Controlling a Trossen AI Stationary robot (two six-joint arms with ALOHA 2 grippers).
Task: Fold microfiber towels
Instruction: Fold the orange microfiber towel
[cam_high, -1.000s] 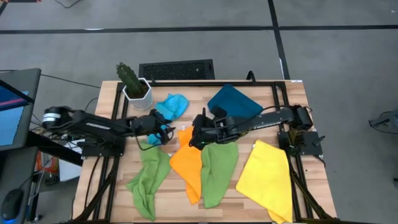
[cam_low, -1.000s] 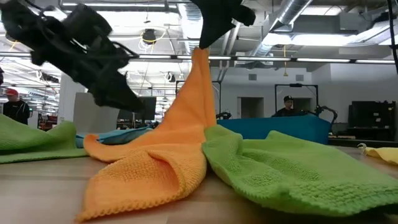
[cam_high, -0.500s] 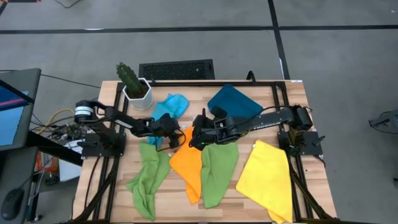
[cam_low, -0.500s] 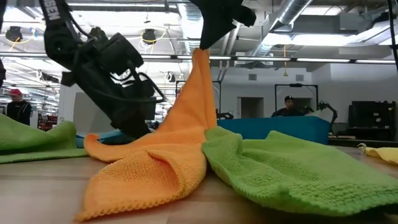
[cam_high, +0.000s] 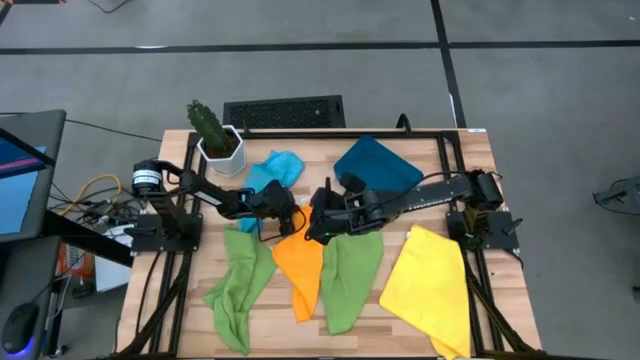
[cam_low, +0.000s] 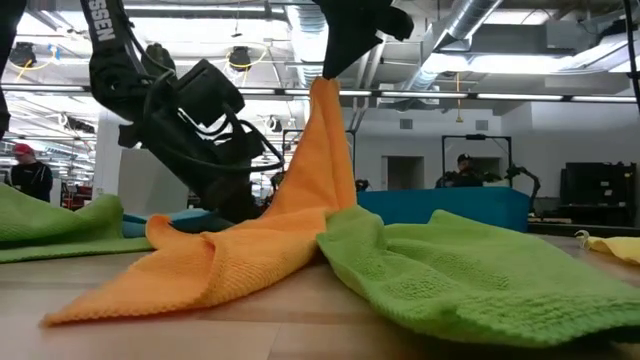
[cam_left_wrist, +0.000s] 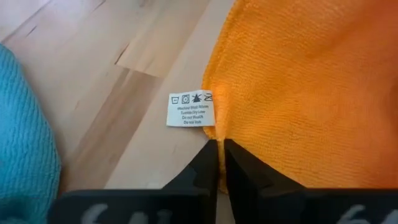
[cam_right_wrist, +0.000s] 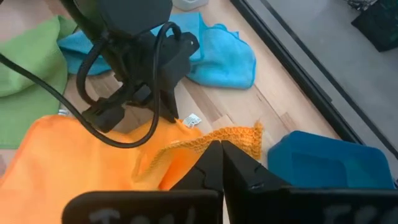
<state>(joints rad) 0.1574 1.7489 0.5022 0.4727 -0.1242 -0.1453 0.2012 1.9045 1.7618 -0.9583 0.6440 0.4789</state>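
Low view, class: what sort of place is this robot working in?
Probably a large industrial lab or workshop: exposed ceiling ducts, another robot rig with a person behind the wooden table.

Left end effector (cam_left_wrist: 220, 163) pinched on orange towel (cam_left_wrist: 311, 87) edge, white care label (cam_left_wrist: 191, 109), wooden table (cam_left_wrist: 118, 74), light blue towel (cam_left_wrist: 25, 137)

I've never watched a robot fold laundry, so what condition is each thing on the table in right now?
Orange towel: two corners pinched, one lifted, rest trailing on table.
Left gripper: shut on orange towel.
Right gripper: shut on orange towel.
Green towels: crumpled, unfolded.
Yellow towel: spread flat.
Blue towel: bunched.
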